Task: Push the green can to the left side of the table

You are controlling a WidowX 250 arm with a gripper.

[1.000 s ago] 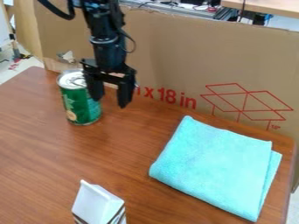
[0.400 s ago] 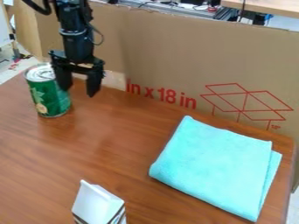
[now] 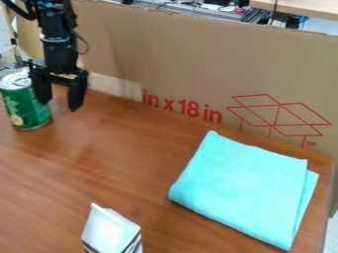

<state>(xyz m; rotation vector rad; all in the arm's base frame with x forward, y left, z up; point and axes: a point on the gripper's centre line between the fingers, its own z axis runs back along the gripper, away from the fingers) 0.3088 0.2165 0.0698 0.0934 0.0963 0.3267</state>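
The arm [image 3: 58,42] is black, with segmented joints, a pale ring around its cylindrical forearm, looping dark cables and a claw [image 3: 59,101] with two blocky fingers.

Along the table's [image 3: 132,153] far edge, we read "in x 18 in" in large red print [image 3: 184,106] low on the brown cardboard [image 3: 178,54]. To its right, towards the table's far right corner, we see a red line drawing [image 3: 278,116] of an open box, with a small red "18"" [image 3: 312,144] under its right side. On the green can [image 3: 26,106] near the far left corner, we cannot make out any words.
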